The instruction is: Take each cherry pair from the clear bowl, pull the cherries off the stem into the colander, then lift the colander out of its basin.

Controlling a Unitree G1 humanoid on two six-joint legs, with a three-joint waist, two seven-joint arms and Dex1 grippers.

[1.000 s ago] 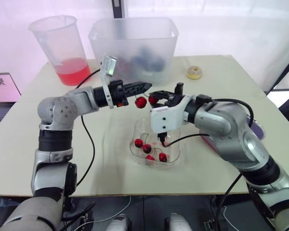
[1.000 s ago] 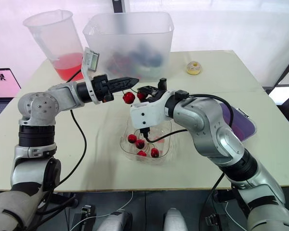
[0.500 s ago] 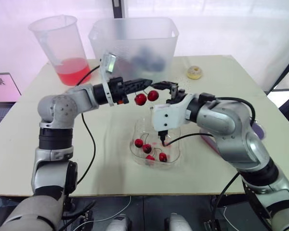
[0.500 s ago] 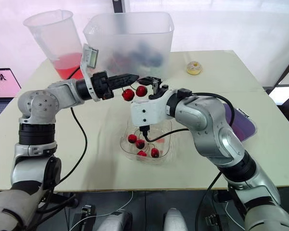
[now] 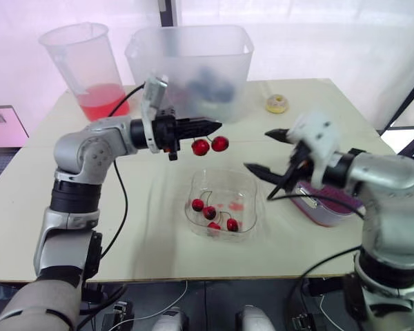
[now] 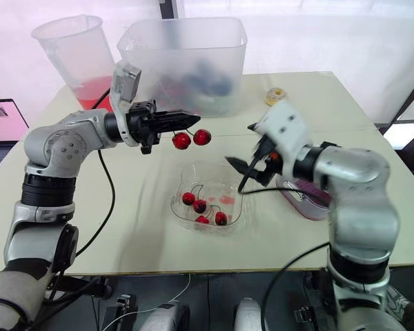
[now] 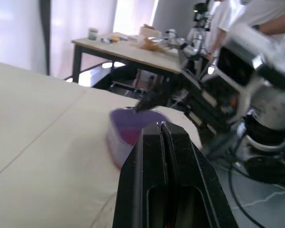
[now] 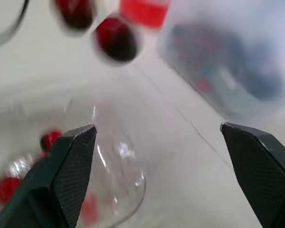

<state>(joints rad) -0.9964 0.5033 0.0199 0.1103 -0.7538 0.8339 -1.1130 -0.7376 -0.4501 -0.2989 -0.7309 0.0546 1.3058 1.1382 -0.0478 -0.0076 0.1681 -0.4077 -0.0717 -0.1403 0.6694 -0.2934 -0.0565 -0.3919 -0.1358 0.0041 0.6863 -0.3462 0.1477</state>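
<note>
Grips cherry pair [image 5: 201,147] by the stem in clenched left fingers [image 5: 203,126], with cherries hanging just under the tips. Holds right fingers [image 5: 262,171] released, wide apart, clear bowl [image 5: 247,219] just beside them.

Bare table [image 5: 159,238] lies open at lower left; at centre the left gripper [image 5: 208,126] and cherry pair [image 5: 201,146] hang between clear bowl [image 5: 224,231] and frosted basin [image 5: 190,65]

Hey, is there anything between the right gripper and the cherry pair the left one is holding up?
Nothing visible stands in the way. The open right gripper faces the cherry pair across open air. The pair hangs by its stem from the shut left gripper, and the clear bowl sits lower, below that gap.
</note>
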